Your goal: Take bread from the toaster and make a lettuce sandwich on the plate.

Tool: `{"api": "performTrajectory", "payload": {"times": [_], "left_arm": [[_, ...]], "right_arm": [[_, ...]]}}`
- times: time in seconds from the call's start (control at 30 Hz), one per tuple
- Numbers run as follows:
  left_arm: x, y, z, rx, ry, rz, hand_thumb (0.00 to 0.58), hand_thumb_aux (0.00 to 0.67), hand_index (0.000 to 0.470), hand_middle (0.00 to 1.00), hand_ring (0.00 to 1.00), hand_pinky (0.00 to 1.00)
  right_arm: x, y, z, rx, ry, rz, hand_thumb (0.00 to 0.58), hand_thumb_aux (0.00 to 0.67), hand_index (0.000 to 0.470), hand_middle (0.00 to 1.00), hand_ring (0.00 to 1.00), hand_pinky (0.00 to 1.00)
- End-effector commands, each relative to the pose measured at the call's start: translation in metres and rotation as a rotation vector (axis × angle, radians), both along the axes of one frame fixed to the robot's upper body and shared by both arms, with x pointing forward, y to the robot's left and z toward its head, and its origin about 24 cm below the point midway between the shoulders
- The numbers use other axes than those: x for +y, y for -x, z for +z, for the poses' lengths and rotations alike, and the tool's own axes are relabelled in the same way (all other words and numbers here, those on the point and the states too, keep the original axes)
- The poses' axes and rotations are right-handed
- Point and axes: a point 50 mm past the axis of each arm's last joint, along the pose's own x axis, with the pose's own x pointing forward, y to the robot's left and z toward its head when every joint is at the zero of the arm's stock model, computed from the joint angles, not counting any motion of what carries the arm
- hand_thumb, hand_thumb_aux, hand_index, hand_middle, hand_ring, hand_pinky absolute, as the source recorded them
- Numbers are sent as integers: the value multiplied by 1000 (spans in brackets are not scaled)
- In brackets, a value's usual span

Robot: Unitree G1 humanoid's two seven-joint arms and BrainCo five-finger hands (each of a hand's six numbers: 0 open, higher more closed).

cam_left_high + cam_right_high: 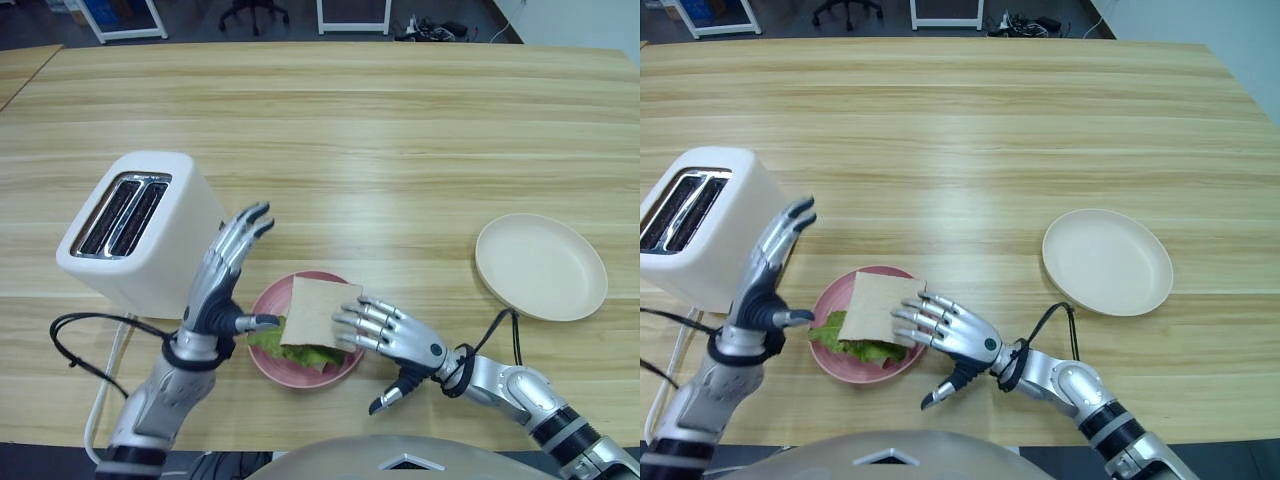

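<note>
On the plate (pixel 292 373), right hand (pixel 395 336) spread flat, touching bread (pixel 315 305)

Lettuce (pixel 268 342) mostly hidden under bread (pixel 315 308); toaster (pixel 700 250) cut off at L edge, R-eye view.

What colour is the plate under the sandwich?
The plate is pink; the left eye view shows it best.

Toaster (pixel 160 240) mark too small — nothing legible.
</note>
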Motion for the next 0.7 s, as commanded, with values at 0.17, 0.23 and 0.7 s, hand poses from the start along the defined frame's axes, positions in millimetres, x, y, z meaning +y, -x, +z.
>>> {"api": "performTrajectory", "payload": {"times": [0.17, 0.23, 0.7], "left_arm": [[47, 46, -17, 291, -217, -77, 580, 670, 470, 1000, 1000, 1000], [53, 56, -20, 375, -272, -100, 580, 670, 470, 1000, 1000, 1000], [21, 37, -62, 619, -320, -226, 580, 670, 470, 1000, 1000, 1000]], "right_arm": [[-33, 11, 22, 63, -129, -35, 291, 197, 138, 1000, 1000, 1000], [-42, 24, 8, 183, -8, 5, 580, 659, 463, 1000, 1000, 1000], [-32, 26, -34, 405, 265, 29, 580, 670, 470, 1000, 1000, 1000]]}}
